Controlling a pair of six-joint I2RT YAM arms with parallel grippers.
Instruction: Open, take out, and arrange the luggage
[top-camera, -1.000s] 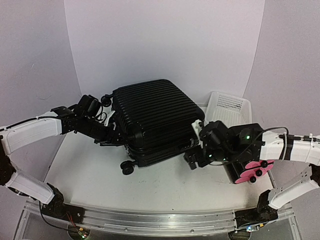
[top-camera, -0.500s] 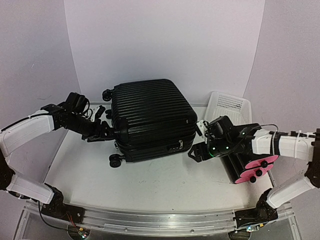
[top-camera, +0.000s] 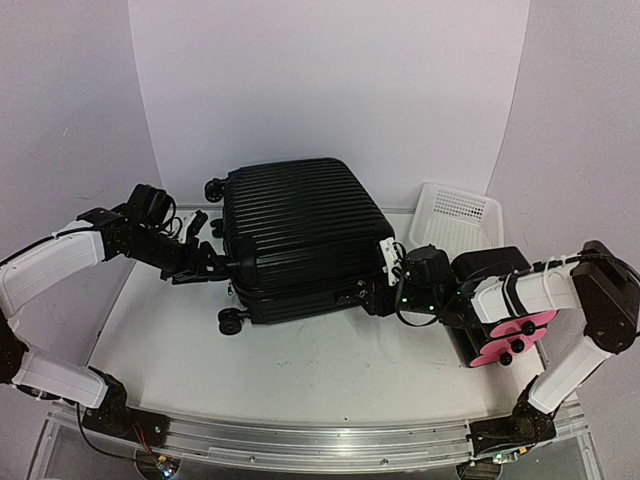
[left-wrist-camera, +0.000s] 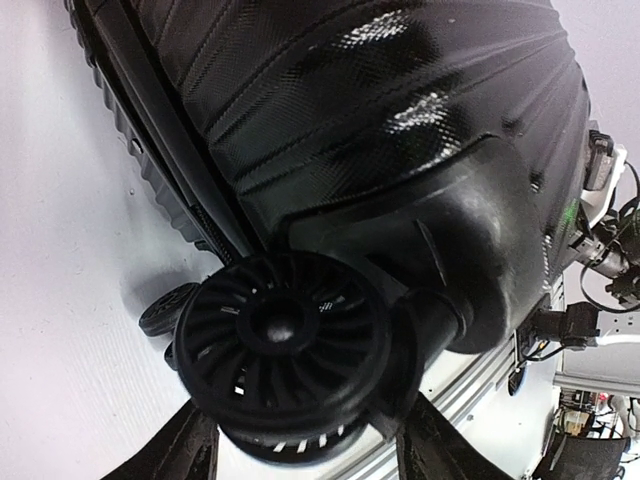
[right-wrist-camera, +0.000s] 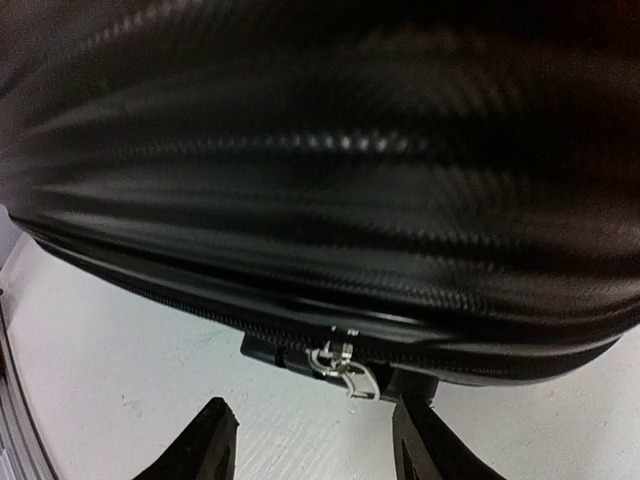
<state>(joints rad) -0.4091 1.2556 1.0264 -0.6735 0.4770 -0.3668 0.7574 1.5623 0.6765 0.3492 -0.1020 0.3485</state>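
Note:
The luggage (top-camera: 300, 230) is a closed black ribbed suitcase lying flat mid-table. My left gripper (top-camera: 213, 263) is at its near left corner. In the left wrist view my fingers (left-wrist-camera: 185, 450) stand wide apart on either side of a black caster wheel (left-wrist-camera: 285, 340), and the left gripper (left-wrist-camera: 305, 425) looks open. My right gripper (top-camera: 388, 292) is at the suitcase's near right side. In the right wrist view the right gripper (right-wrist-camera: 310, 440) is open and just short of the silver zipper pull (right-wrist-camera: 345, 365) on the closed zipper seam.
A white mesh basket (top-camera: 455, 215) stands at the back right. A black box with pink drawer fronts (top-camera: 505, 342) lies under my right arm. Another wheel (top-camera: 231, 320) sticks out at the suitcase's near side. A metal rail (top-camera: 300, 437) runs along the table's front edge.
The suitcase has swung and shifted left, with my left gripper moving left alongside it. My right gripper has moved in to the suitcase's right side at the zipper.

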